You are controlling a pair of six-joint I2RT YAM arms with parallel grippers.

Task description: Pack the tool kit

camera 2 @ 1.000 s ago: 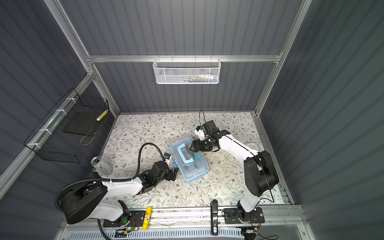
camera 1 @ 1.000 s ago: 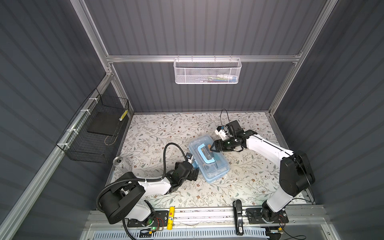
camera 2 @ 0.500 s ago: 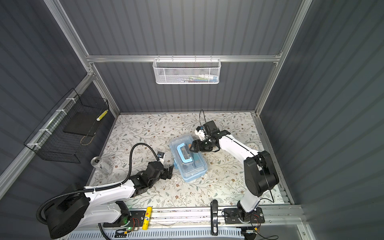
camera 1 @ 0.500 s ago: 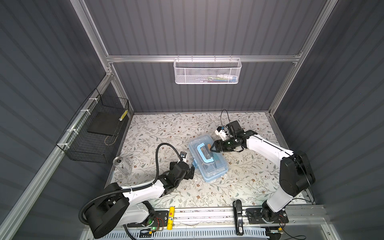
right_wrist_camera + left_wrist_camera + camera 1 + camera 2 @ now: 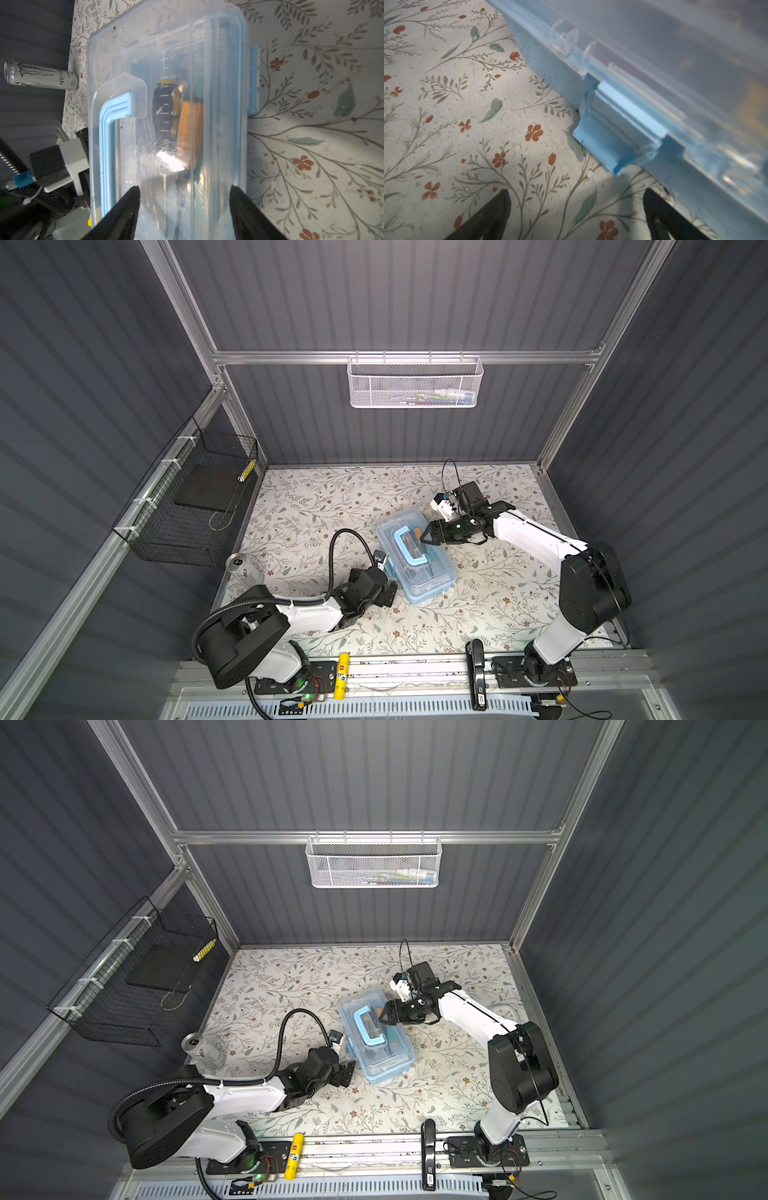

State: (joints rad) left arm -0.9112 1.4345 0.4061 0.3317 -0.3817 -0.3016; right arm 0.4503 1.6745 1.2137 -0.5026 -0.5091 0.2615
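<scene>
The tool kit [image 5: 428, 576] [image 5: 386, 1056], a light-blue box with a clear lid and a blue handle [image 5: 405, 545], lies shut in the middle of the floral table. Through the lid a yellow-black utility knife [image 5: 165, 108] and an orange-handled screwdriver [image 5: 191, 128] show. My left gripper [image 5: 387, 595] [image 5: 577, 199] is open just off the box's near-left side, facing a blue latch [image 5: 618, 137] that sticks out from the wall. My right gripper [image 5: 428, 537] [image 5: 184, 190] is open over the far end of the lid, with nothing gripped.
A drink can [image 5: 237, 566] stands at the table's left edge. A black wire basket [image 5: 195, 506] hangs on the left wall and a white mesh basket [image 5: 415, 383] on the back wall. A yellow stick [image 5: 341, 676] and a black tool [image 5: 476, 676] lie on the front rail.
The left arm pulled back from the box half a second ago and has come close to its side again. The right gripper and the box have stayed put.
</scene>
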